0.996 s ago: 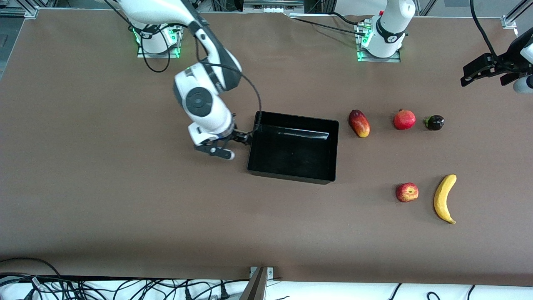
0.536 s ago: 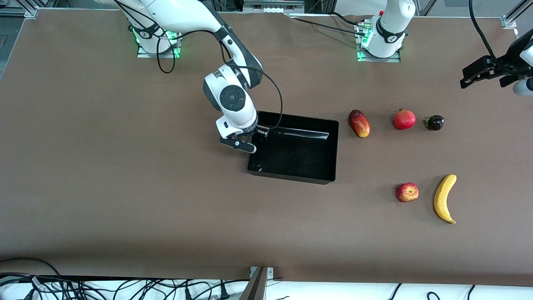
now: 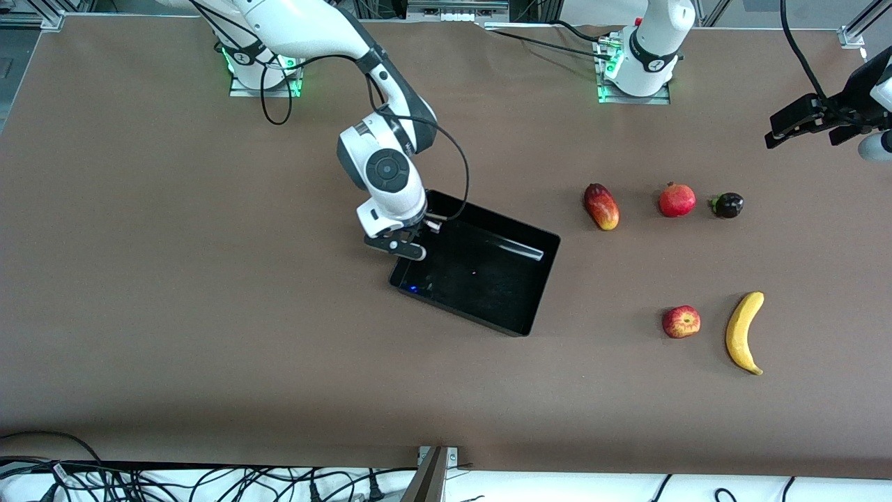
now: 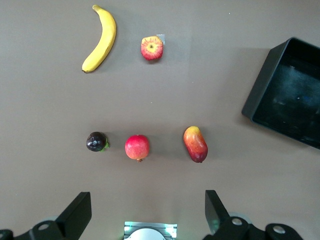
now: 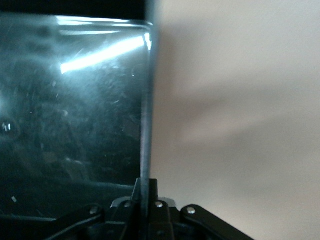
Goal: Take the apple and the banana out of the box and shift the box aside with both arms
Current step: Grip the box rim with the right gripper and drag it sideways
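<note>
**Box gripped by one wall, fruit already out**

Clamped shut on the wall of the box (image 3: 481, 268) at the right arm's end: right gripper (image 3: 411, 245), the thin black edge pinched between its fingers in the right wrist view. Skewed on the table, empty. Well apart, toward the left arm's end: apple (image 3: 681, 322) and banana (image 3: 743, 332) side by side, nearer the front camera than mango (image 3: 601, 206), pomegranate (image 3: 677, 200) and a dark fruit (image 3: 727, 205). Waiting high over the table edge, jaws wide, holding nothing: left gripper (image 4: 147, 212). Step in hand, judging by this: shifting the box aside. Called for next: a steady drag.
</note>
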